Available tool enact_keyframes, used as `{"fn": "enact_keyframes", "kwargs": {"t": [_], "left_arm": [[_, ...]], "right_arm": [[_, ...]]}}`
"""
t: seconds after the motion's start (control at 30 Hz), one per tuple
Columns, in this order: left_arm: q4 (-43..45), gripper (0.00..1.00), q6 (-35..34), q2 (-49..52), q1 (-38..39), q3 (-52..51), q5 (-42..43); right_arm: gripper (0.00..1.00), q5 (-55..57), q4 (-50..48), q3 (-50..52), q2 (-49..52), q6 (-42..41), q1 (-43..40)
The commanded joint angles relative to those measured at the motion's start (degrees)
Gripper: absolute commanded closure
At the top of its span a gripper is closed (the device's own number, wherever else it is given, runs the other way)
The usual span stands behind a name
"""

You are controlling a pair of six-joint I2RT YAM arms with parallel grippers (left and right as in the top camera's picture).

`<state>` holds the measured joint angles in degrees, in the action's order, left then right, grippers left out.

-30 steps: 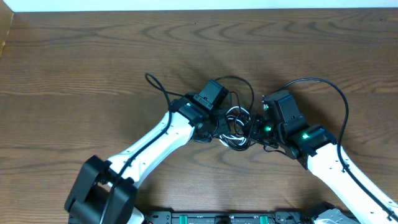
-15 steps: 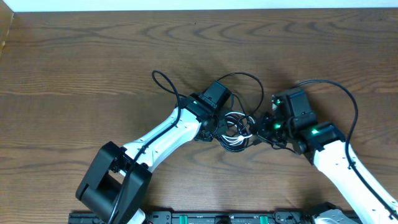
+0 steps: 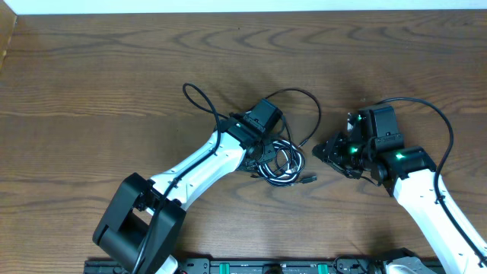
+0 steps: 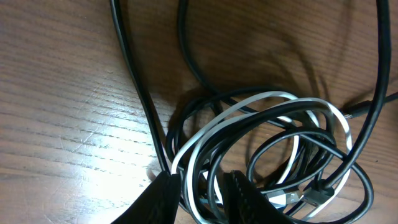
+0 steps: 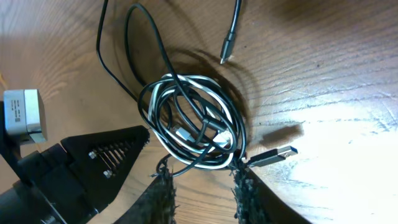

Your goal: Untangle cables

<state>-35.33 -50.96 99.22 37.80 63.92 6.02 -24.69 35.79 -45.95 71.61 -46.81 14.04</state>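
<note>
Now the right pincer has let go of the cables and backed off, so the left pincer alone has them.

Half a second ago both pincers met at the coil. The right one now stands apart from it, jaws parted a little with nothing between them. The left has narrowed, and white and black strands run between its fingers, so it seems to grip the coil's edge. The knot looks no looser, with white and black wound in one ring, so I judge the right pincer needs a fresh hold on a free end. A plug lies loose just beside its finger. A black lead passes close by the left pincer; arm cord or cable, I cannot tell, and it could snag.
</note>
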Motion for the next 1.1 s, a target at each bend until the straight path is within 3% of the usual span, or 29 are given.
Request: {"fn": "enact_keyframes", "kwargs": {"t": [0.0, 0.27, 0.43, 0.53, 0.67, 0.77, 0.93, 1.07], "left_arm": [[-0.1, 0.71, 0.3, 0.7, -0.3, 0.0, -1.2], [-0.9, 0.71, 0.3, 0.7, -0.4, 0.0, -5.4], [-2.0, 0.70, 0.3, 0.7, -2.5, 0.0, -6.1], [-3.0, 0.52, 0.3, 0.7, -4.8, 0.0, -5.9], [-4.2, 0.48, 0.3, 0.7, -7.2, 0.0, -3.5], [-5.0, 0.28, 0.3, 0.7, -7.9, 0.0, -3.5], [-5.9, 0.23, 0.3, 0.7, -7.9, 0.0, -3.5], [-6.2, 0.22, 0.3, 0.7, -7.9, 0.0, -3.5]], "right_arm": [[0.65, -1.5, 0.6, -0.1, -0.5, 0.8, 1.2], [0.55, 2.7, 1.2, 0.0, -0.5, 1.2, 8.5], [0.57, 9.4, 1.1, 0.0, -0.3, 3.1, 14.2], [0.59, 9.4, 0.9, 0.0, 0.5, -0.3, 16.8], [0.69, 9.4, 1.0, 0.0, 2.9, -9.2, 19.6], [0.73, 10.3, 0.8, 0.0, 6.3, -16.2, 21.6], [0.82, 12.3, 0.0, 0.0, 13.2, -24.8, 23.1], [0.87, 12.3, -5.3, 0.0, 17.5, -25.6, 23.1]]}}
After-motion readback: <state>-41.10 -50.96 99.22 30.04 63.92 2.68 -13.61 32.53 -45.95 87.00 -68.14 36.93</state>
